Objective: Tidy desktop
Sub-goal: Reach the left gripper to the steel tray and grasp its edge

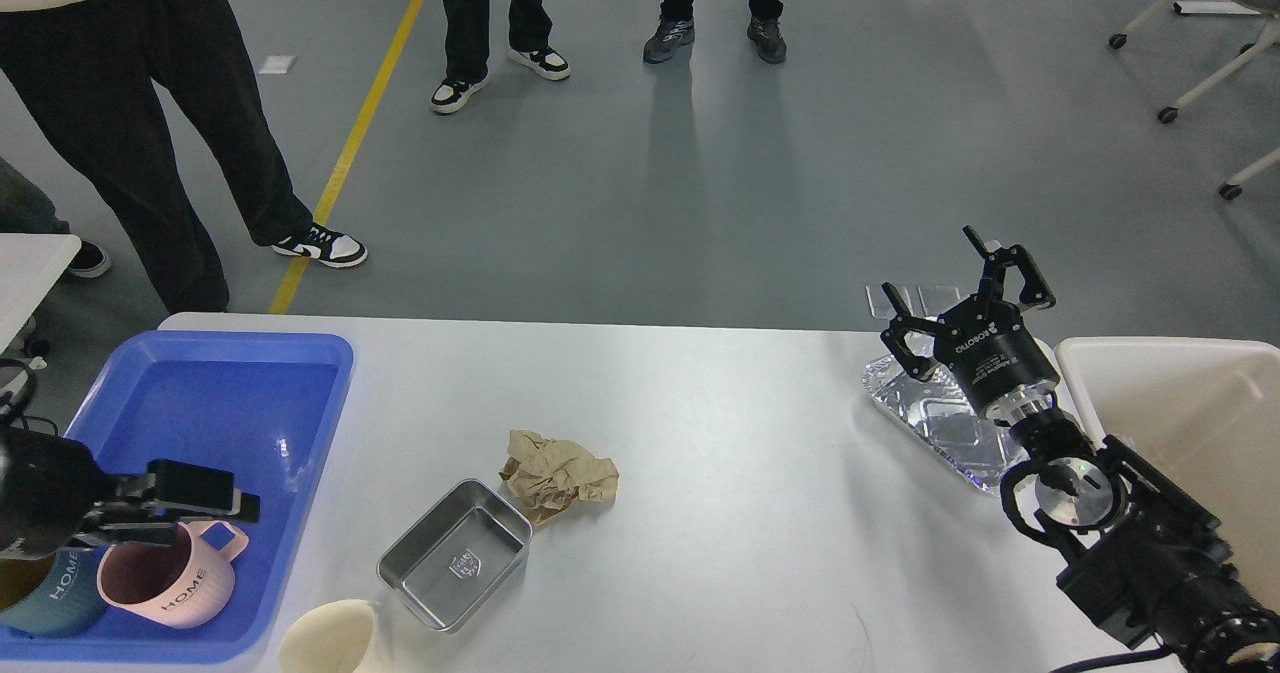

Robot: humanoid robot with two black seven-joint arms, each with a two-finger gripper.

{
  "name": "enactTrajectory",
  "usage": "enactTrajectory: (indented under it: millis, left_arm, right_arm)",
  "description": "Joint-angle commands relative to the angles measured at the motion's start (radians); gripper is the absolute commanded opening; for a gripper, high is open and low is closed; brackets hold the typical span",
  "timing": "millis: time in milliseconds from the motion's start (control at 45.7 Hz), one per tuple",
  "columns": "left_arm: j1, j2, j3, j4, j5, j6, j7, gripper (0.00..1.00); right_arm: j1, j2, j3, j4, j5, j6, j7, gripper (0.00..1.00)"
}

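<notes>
The white-grey desktop point(720, 453) carries a crumpled brown paper ball point(558, 475) and a small steel pan point(455, 553) near the front middle. A cream cup point(325, 638) stands at the front edge. A foil tray point(935, 423) lies at the far right. My right gripper point(945, 278) is raised over the foil tray's far end, open and empty. My left gripper point(195, 498) reaches in from the left just above a pink mug point(165, 581) in the blue tray point(230, 403); its fingers are not clearly separable.
A teal mug point(45, 598) sits beside the pink one in the blue tray. A white bin point(1190, 423) stands at the desktop's right end. Several people stand on the grey floor beyond the far edge. A small white table point(30, 263) is at the left.
</notes>
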Motion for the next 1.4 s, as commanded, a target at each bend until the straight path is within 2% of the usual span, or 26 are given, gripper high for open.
enactTrajectory:
  millis: [0,131,306,503,634,853,984,1072,1137,1203,1225,1290,1378]
  left_arm:
    - [0.001,-0.131,-0.001,0.008,0.099,0.059,0.113,0.91]
    - [0.001,-0.275,0.002,0.065,0.197,0.119,0.185,0.90]
    - [0.004,-0.448,0.005,0.164,0.315,0.126,0.234,0.90]
    - [0.017,-0.631,0.025,0.282,0.439,0.122,0.245,0.90]
    - [0.001,-0.673,0.079,0.362,0.495,0.120,0.242,0.89]
    - [-0.002,-0.752,0.114,0.428,0.564,0.116,0.242,0.78]
    - [-0.004,-0.791,0.143,0.442,0.590,0.116,0.245,0.61]
    - [-0.004,-0.792,0.149,0.444,0.593,0.125,0.246,0.53]
    - [-0.006,-0.792,0.149,0.444,0.597,0.113,0.246,0.38]
    - [-0.006,-0.791,0.149,0.444,0.600,0.111,0.246,0.12]
    - [-0.007,-0.789,0.149,0.444,0.600,0.110,0.246,0.08]
    - [-0.010,-0.789,0.149,0.444,0.600,0.099,0.246,0.02]
    - [-0.010,-0.782,0.149,0.442,0.600,0.080,0.246,0.00]
  right_arm:
    - [-0.002,0.000,0.000,-0.001,0.000,0.000,0.000,1.00]
    - [-0.002,-0.008,-0.001,0.001,0.000,0.002,0.000,1.00]
    - [-0.002,-0.008,-0.001,-0.001,0.000,0.002,0.000,1.00]
    - [-0.005,-0.020,-0.001,0.001,0.000,0.003,0.000,1.00]
    - [-0.014,-0.026,-0.001,0.001,0.000,0.006,0.000,1.00]
    - [-0.020,-0.035,-0.001,0.001,0.000,0.011,0.000,1.00]
    - [-0.025,-0.035,0.000,0.001,0.000,0.011,0.000,1.00]
    - [-0.026,-0.037,0.000,0.001,0.000,0.011,0.000,1.00]
    - [-0.026,-0.042,0.000,0.001,0.000,0.011,0.000,1.00]
    - [-0.028,-0.045,0.000,0.001,0.000,0.011,0.000,1.00]
    - [-0.028,-0.045,0.000,0.001,0.000,0.012,0.000,1.00]
    - [-0.028,-0.045,0.000,0.001,0.000,0.012,0.000,1.00]
    - [-0.028,-0.043,0.000,0.001,0.000,0.012,0.000,1.00]
